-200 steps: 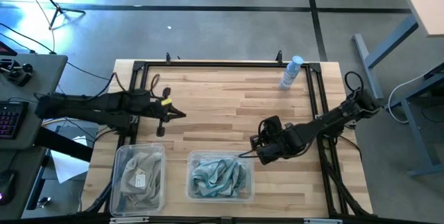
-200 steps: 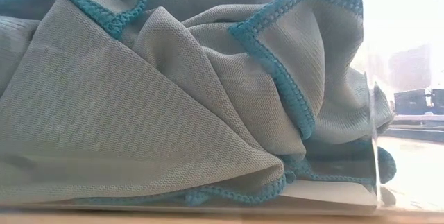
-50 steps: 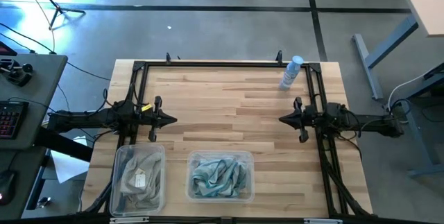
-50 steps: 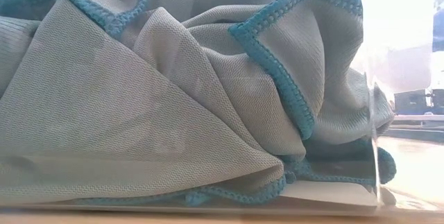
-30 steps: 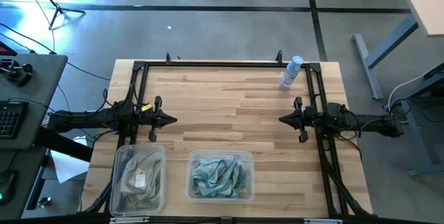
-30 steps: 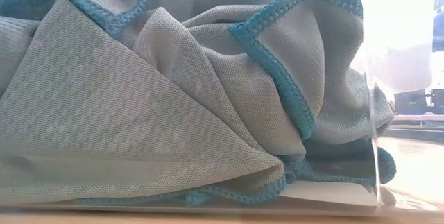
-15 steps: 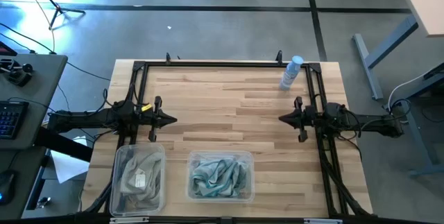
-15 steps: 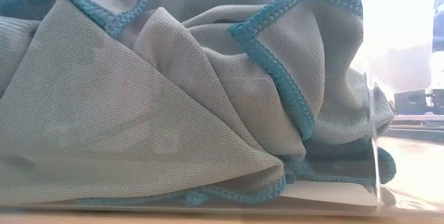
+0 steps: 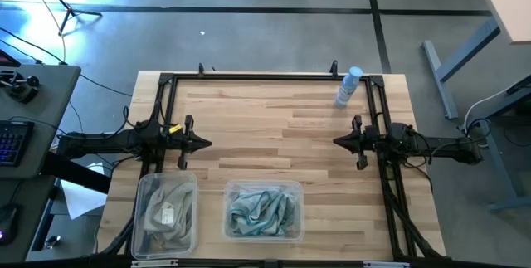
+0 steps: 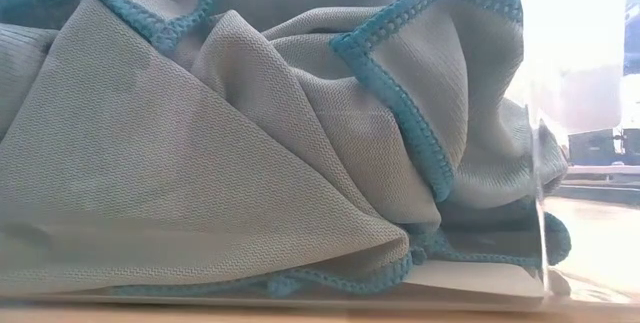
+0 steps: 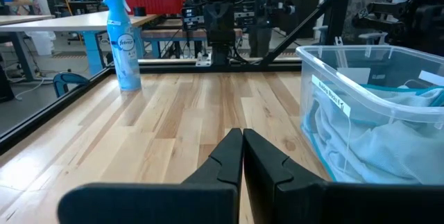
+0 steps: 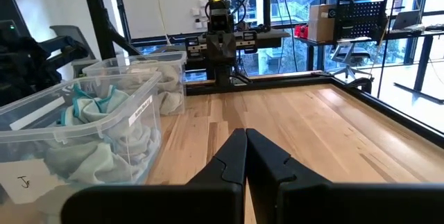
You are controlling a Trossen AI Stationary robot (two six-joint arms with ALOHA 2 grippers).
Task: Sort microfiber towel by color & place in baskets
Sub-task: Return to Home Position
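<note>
From the high view, I see the left gripper parked at the table's left edge and the right gripper at its right edge, pointing at each other across bare wood. Both are clenched, finger against finger. Along the edge nearest the low camera, the narrower basket sits by the left corner with the grey towels piled inside. The wider basket stands just beside it, toward the middle of that edge, and holds the teal towels. A spray bottle stands near the far right corner.

The low view gives me little beyond crumpled teal towels with darker teal stitched hems, pressed against the clear wall of the wider basket.

Through the left wrist view, the left gripper's fingers meet in a tight line over the wood. The wider basket stands off to one side, and the spray bottle is farther across the table.

The right wrist view shows the right gripper closed the same way. Both baskets stand in a row, the wider basket nearer and the narrower basket behind it.
</note>
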